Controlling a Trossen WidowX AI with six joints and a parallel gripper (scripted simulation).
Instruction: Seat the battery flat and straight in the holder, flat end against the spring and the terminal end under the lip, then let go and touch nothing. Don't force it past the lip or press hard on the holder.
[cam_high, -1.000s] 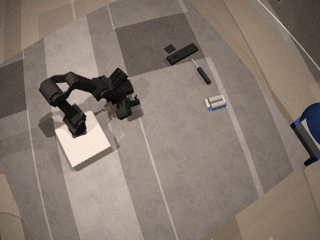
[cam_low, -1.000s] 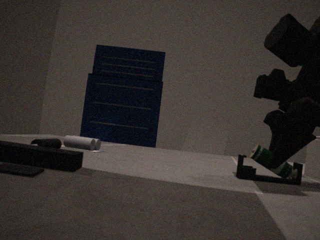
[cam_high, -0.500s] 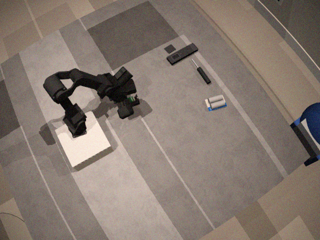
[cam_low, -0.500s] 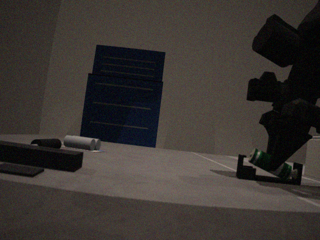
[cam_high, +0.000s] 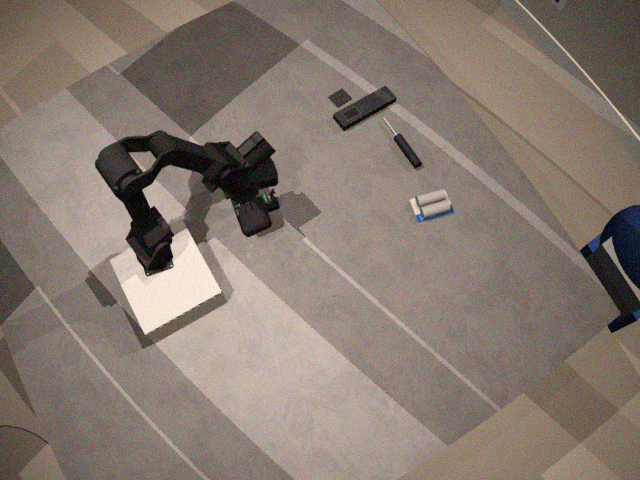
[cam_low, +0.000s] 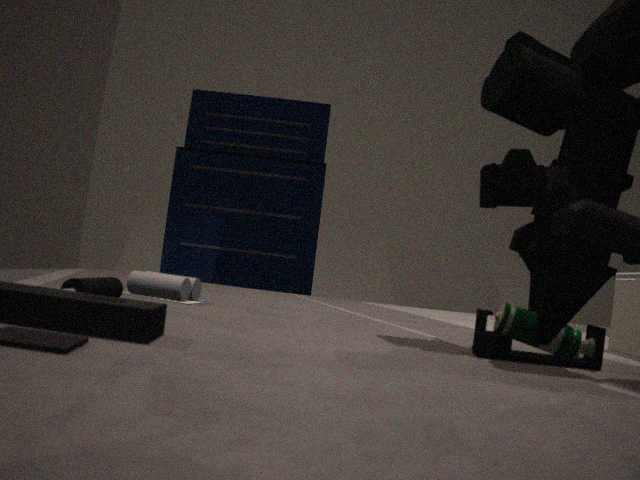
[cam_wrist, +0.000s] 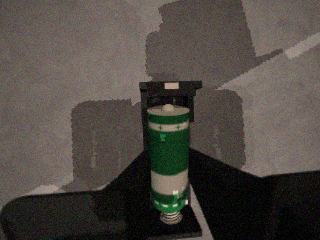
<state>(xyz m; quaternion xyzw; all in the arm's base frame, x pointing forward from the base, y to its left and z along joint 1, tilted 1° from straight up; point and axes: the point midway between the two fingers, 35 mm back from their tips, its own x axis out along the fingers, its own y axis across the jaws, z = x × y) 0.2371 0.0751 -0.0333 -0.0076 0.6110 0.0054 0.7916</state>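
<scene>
The green and white battery (cam_high: 266, 197) (cam_low: 523, 324) (cam_wrist: 170, 150) lies lengthwise over the black holder (cam_low: 542, 357) (cam_wrist: 192, 228), tilted. Its flat end is low, against or very near the coiled spring (cam_low: 589, 347) (cam_wrist: 171, 218). Its terminal end is raised, near the height of the lip (cam_low: 484, 313) (cam_wrist: 150, 86) and a little short of it; whether any part is under the lip cannot be told. My gripper (cam_low: 549, 338) (cam_wrist: 166, 154) is shut on the battery around its middle, with the fingers reaching down into the holder. The holder stands on the floor.
A black remote-like case (cam_high: 369, 105) (cam_low: 77, 311), a small dark cover (cam_high: 339, 97) (cam_low: 41, 338), a screwdriver (cam_high: 407, 149) (cam_low: 98, 285) and two grey cylinders (cam_high: 434, 203) (cam_low: 160, 285) on a blue-edged base lie away from the holder. A white block (cam_high: 173, 297) carries the arm.
</scene>
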